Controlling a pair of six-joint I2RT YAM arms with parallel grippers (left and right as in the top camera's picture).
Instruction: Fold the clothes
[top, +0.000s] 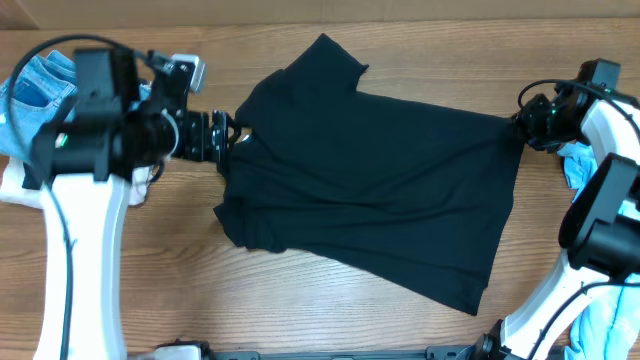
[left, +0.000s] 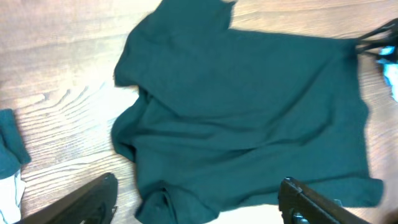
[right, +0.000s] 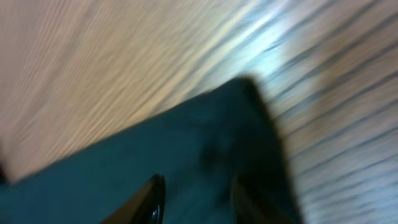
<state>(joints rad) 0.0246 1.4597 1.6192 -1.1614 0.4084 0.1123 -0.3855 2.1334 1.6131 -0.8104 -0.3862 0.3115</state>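
The clothes are one black T-shirt (top: 370, 170) lying spread and a little rumpled across the middle of the wooden table, one sleeve pointing to the far edge. My left gripper (top: 228, 140) is at the shirt's left edge, open wide. In the left wrist view its fingers straddle a bunched fold of the shirt (left: 249, 106) without touching, the left gripper (left: 199, 183) high over it. My right gripper (top: 520, 125) is at the shirt's far right corner. The blurred right wrist view shows the right gripper (right: 199, 183) with fingers apart over the dark fabric (right: 186, 143).
A blue denim piece (top: 40, 85) and a white folded garment (top: 15, 185) lie at the left edge behind the left arm. Light blue cloth (top: 578, 165) sits by the right arm's base. Bare wood table (top: 150, 270) shows in front of the shirt.
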